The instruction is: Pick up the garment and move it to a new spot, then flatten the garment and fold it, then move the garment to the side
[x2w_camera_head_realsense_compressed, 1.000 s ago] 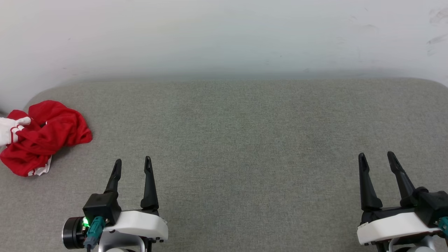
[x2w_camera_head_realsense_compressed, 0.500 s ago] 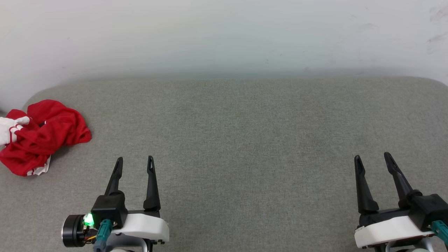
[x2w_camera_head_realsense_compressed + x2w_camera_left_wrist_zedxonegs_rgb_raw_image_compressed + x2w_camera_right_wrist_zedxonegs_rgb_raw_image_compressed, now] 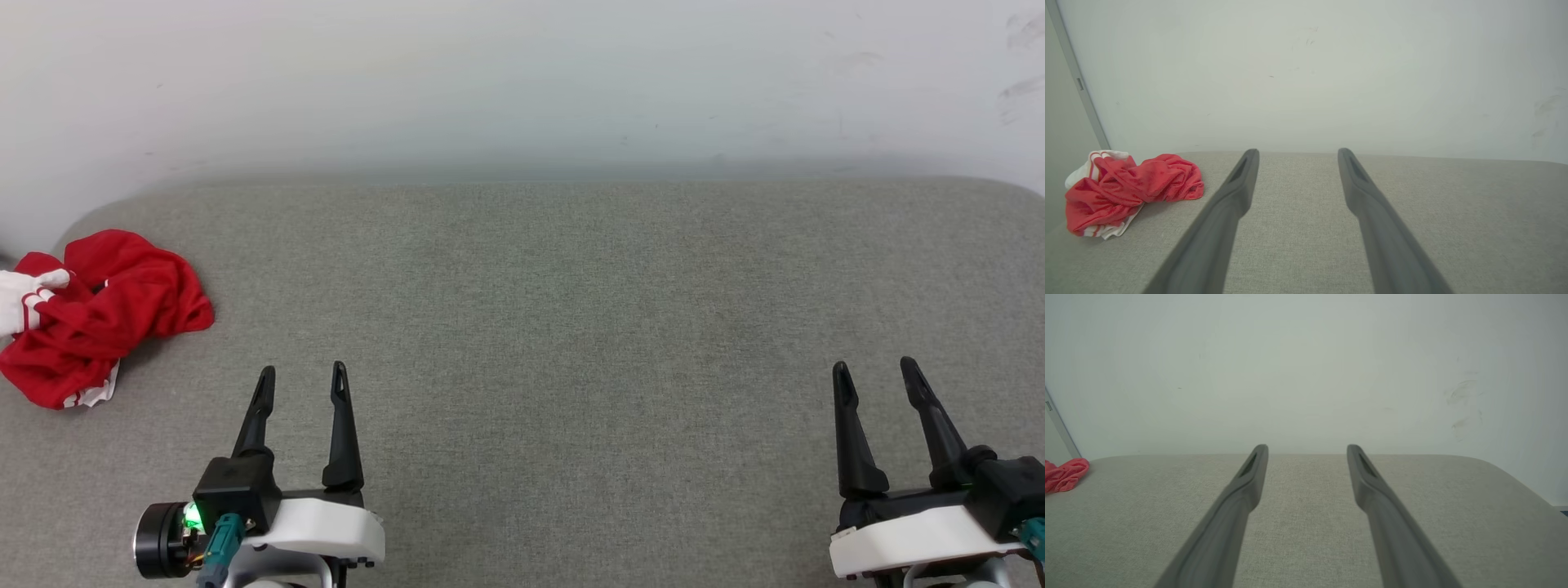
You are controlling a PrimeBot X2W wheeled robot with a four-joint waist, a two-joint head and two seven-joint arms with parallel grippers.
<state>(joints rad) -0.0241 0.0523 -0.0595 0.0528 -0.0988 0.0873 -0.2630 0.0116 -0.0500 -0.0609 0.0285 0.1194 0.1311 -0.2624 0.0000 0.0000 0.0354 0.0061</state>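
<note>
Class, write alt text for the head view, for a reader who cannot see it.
A crumpled red soft-fabric T-shirt with white sleeves lies at the far left of a grey woven-fabric surface against a pale wall. The robot's open left hand and open right hand sit at the bottom, both empty and apart from it.

Garment (image 3: 122, 310), left edge of frame: soft red cloth, matt, heavily creased, with white striped trim. Surface (image 3: 571, 327) beneath: grey woven fabric, coarse-textured, matt. Wall (image 3: 522, 82): smooth matt paint (scuffed at upper right). Left gripper (image 3: 302, 369) and right gripper (image 3: 874, 365): fingers (image 3: 343, 441) matt black plastic; wrist shells (image 3: 326, 527) smooth, slightly glossy white plastic.
</note>
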